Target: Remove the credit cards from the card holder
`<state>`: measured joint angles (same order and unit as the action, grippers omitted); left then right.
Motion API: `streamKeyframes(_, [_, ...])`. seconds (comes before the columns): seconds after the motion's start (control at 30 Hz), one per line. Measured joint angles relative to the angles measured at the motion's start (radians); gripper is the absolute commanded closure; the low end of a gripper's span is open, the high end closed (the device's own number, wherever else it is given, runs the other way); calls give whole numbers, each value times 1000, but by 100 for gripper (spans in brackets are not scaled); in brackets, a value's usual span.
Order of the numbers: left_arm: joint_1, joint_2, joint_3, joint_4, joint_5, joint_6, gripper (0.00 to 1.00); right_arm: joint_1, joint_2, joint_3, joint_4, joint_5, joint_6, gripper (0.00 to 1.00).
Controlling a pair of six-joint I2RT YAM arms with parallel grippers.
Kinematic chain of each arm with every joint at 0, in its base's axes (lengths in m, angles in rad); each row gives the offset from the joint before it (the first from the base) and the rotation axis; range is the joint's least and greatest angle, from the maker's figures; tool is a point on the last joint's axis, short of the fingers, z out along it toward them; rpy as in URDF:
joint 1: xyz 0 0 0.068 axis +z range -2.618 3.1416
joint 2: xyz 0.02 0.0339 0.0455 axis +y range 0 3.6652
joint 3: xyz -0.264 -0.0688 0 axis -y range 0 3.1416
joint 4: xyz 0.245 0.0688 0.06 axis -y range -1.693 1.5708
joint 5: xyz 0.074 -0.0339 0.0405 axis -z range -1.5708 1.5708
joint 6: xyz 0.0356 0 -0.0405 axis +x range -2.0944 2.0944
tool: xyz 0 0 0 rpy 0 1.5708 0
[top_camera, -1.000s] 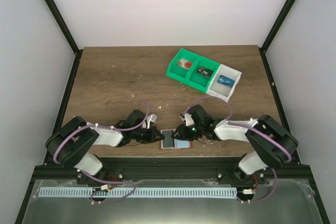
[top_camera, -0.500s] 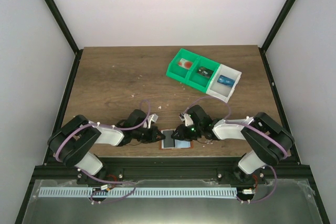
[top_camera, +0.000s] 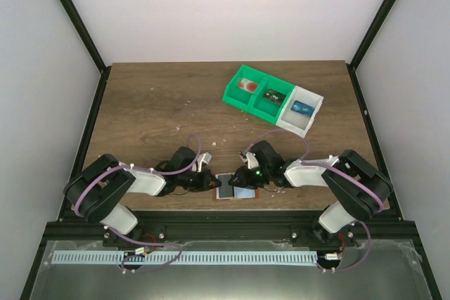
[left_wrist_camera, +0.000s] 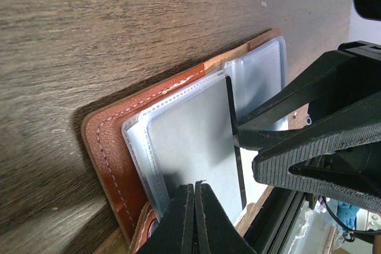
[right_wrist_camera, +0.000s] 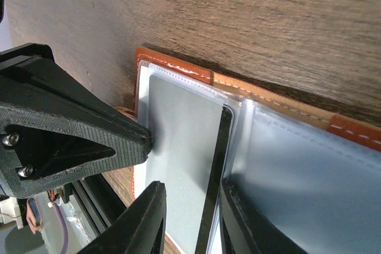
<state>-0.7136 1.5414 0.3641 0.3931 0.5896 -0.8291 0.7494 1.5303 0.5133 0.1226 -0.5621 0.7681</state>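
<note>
The reddish-brown card holder (top_camera: 235, 188) lies open near the table's front edge, its pale sleeves facing up. A grey card (left_wrist_camera: 193, 141) with a dark edge sits in one sleeve; it also shows in the right wrist view (right_wrist_camera: 178, 141). My left gripper (left_wrist_camera: 194, 190) is shut, its tips pressing down on that card or its sleeve. My right gripper (right_wrist_camera: 190, 209) is open, its fingers (right_wrist_camera: 146, 221) low over the holder (right_wrist_camera: 357, 132) on either side of the card's dark edge. In the top view, the left gripper (top_camera: 213, 183) and right gripper (top_camera: 241, 180) meet over the holder.
A green-and-white compartment tray (top_camera: 275, 83) stands at the back right, with a red, a dark and a blue item in its sections. The table's front edge and a black rail (top_camera: 232, 219) run just in front of the holder.
Both grippers stay at the card holder. Only the right arm's elbow has shifted slightly.
</note>
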Motion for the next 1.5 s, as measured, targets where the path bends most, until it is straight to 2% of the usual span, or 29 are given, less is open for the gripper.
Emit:
streamKeyframes(0.27, [0,-2,-8,14,-1,-5,100,-2,31,-38,125,-41,79,82])
streamKeyframes(0.4, [0,-2,-12,21,-1,-9,99,-1,19,-78,179,-47,120,83])
streamKeyframes(0.6, [0,-77,-12,-72,-29,-16,82,0,-37,-92,161,-19,137,81])
streamKeyframes(0.77, [0,-185,-5,-153,-65,-27,78,0,-55,-89,118,6,131,80])
streamKeyframes(0.83, [0,-201,-5,-163,-72,-31,73,0,-55,-89,104,10,130,79])
streamKeyframes(0.93, [0,-197,-5,-170,-71,-35,72,0,-55,-85,97,10,131,78])
streamKeyframes(1.3, [-5,-62,-36,-39,-23,-76,98,0,-23,-67,96,2,131,78])
streamKeyframes(1.5, [-6,-47,-40,-14,-19,-79,100,0,-21,-68,103,0,133,79])
